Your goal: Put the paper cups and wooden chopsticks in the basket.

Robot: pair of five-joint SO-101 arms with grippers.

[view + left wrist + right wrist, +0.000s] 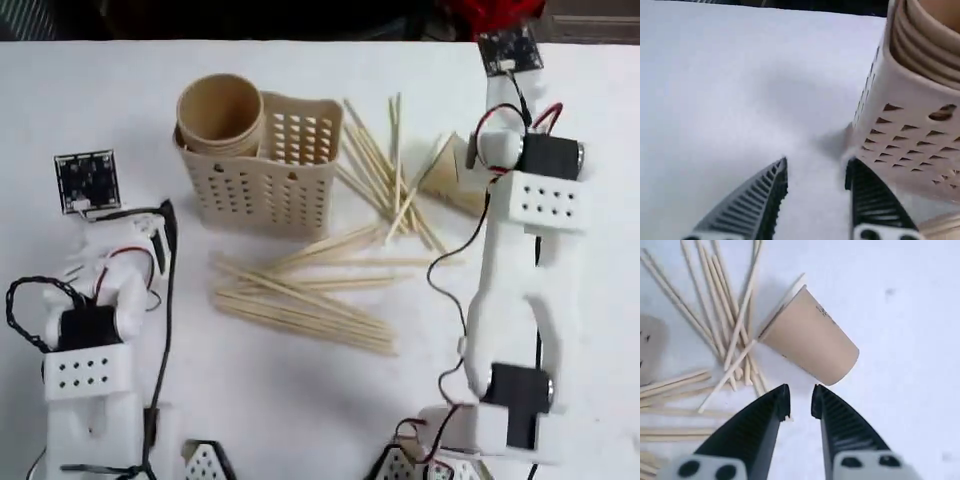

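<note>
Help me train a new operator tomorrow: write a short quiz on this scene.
1. True or false: the loose paper cup stands upright.
2. The stacked cups sit: A in the basket, B beside it, C under it.
3. Which gripper's tips point at the loose paper cup?
Key: 1 false, it lies on its side; 2 A; 3 the right gripper.

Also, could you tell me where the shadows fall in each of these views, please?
Left wrist view: a soft grey shadow lies on the table at the foot of the basket. Right wrist view: the lying paper cup throws a faint shadow on the table beside it. High view: the chopsticks cast only thin, pale shadows, and the light looks even.
</note>
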